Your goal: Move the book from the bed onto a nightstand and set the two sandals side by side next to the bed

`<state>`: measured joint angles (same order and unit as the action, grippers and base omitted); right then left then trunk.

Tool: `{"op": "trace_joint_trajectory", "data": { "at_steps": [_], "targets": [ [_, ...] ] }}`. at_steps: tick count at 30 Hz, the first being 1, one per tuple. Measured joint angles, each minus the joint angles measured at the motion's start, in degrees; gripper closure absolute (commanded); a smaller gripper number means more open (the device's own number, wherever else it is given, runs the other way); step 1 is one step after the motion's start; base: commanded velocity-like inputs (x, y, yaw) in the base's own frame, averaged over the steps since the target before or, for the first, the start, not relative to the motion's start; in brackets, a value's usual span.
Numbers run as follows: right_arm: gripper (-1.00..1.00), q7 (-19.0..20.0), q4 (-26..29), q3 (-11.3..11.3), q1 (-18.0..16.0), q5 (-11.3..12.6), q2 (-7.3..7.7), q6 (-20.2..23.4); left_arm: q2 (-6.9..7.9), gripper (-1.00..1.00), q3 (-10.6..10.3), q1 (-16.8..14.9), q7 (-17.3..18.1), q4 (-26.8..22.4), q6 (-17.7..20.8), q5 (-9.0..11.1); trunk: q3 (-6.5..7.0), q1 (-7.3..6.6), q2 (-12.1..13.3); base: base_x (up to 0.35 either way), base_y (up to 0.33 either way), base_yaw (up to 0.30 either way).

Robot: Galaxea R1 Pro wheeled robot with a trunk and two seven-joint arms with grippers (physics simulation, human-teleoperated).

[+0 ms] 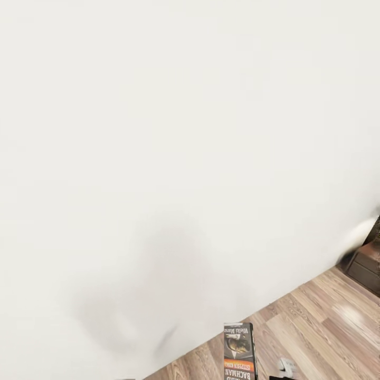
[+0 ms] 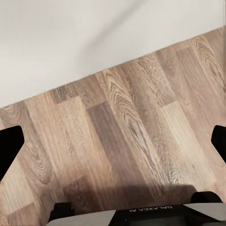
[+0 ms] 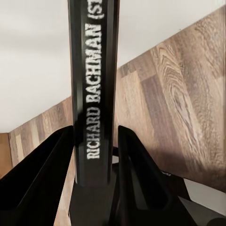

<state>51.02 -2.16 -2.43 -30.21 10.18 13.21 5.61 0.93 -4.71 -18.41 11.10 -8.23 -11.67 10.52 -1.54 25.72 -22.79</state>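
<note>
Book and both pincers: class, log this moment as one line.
right pincer: shut on book | left pincer: open, over floor | nightstand: ahead right

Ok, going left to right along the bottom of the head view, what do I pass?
White wall → book standing upright → wood floor → dark nightstand at the right edge.

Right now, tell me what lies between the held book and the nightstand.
In the head view, bare wood-plank floor runs from the book, clamped in the right tool, to the dark nightstand at the right edge.
</note>
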Motion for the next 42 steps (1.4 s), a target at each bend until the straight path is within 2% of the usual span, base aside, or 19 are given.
{"op": "trace_joint_trajectory", "data": {
  "at_steps": [25, 33, 42],
  "targets": [
    [1.00, 0.0, 0.0, 0.0, 0.0, 0.0, 0.01, 0.0, 0.03, -1.00, 0.0, 0.0, 0.0, 0.0, 0.0, 0.0, 0.00, 0.02, 0.0, 0.013, 0.000, -0.204],
    [1.00, 0.0, 0.0, 0.0, 0.0, 0.0, 0.02, 0.0, 0.03, -1.00, 0.0, 0.0, 0.0, 0.0, 0.0, 0.0, 0.00, 0.00, 0.0, 0.244, 0.000, -0.204],
    [1.00, 0.0, 0.0, 0.0, 0.0, 0.0, -0.01, 0.0, 0.09, -1.00, 0.1, 0.0, 0.0, 0.0, 0.0, 0.0, 0.00, 0.02, 0.0, 0.041, 0.000, -0.204]
  ]
}}
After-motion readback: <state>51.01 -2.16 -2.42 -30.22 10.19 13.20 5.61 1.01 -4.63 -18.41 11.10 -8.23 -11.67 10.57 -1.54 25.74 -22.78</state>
